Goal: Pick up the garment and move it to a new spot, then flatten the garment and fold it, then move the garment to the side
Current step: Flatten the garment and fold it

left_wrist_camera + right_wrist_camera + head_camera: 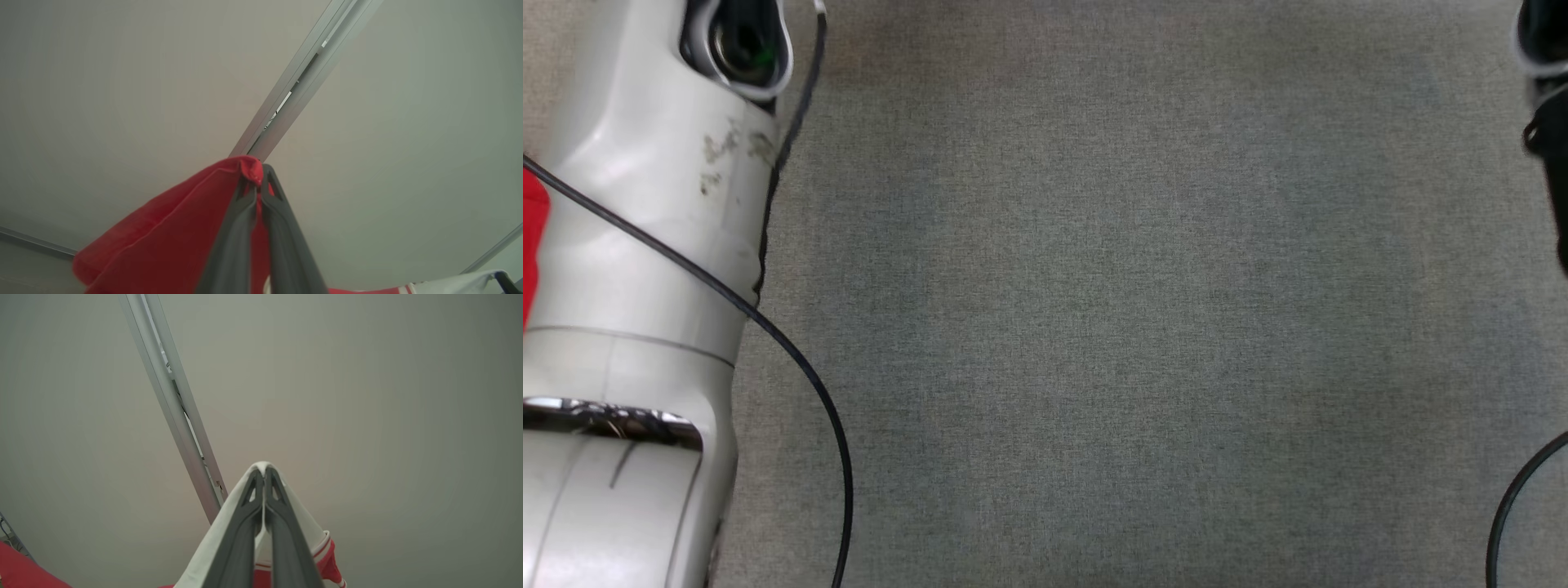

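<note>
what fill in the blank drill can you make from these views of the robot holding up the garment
1. The left hand is shut on the ____ part of the garment.
2. The right hand pinches its ____ part.
3. In the head view, a black ____ loops off the pale left forearm.

Missing words: red; white; cable.

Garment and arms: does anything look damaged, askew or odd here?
Nothing serious. The garment hangs bunched from both shut grippers: left gripper pinches a red fold, right gripper a white edge. The left forearm bears dark scuff marks.
</note>
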You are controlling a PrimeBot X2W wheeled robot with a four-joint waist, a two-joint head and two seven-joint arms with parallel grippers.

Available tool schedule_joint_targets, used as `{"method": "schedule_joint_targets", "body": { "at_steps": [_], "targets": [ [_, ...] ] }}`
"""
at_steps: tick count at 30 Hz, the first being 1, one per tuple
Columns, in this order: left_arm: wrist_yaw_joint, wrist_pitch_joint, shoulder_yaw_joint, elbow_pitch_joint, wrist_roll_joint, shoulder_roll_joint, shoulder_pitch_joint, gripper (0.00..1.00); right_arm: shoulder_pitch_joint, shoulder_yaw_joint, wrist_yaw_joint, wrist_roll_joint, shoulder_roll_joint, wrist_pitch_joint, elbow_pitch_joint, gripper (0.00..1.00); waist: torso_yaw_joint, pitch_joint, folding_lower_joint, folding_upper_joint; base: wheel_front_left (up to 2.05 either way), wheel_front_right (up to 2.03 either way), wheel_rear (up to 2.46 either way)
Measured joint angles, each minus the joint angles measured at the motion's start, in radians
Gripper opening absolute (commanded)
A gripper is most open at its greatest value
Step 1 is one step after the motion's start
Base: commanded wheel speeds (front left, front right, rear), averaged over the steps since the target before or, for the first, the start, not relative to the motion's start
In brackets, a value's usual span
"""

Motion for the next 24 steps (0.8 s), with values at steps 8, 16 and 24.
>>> {"method": "schedule_joint_targets", "body": {
  "at_steps": [8,16,24],
  "targets": [
    [-0.017,0.0,-0.069,0.069,-0.016,0.002,0.109,0.0,0.146,0.062,0.0,0.087,0.002,0.0,0.022,0.0,-0.008,-0.044,0.0,0.0,0.0,0.0,0.0],
    [-0.025,0.0,-0.13,0.105,-0.048,0.001,0.243,0.0,0.266,0.106,0.0,0.16,-0.016,0.0,0.157,0.0,-0.018,-0.143,0.0,0.0,0.0,0.0,0.0],
    [-0.014,0.0,-0.227,0.146,-0.051,0.001,0.39,0.0,0.383,0.164,0.0,0.246,-0.021,0.036,0.269,0.0,-0.018,-0.264,0.0,0.0,0.0,0.0,0.0]
  ]
}}
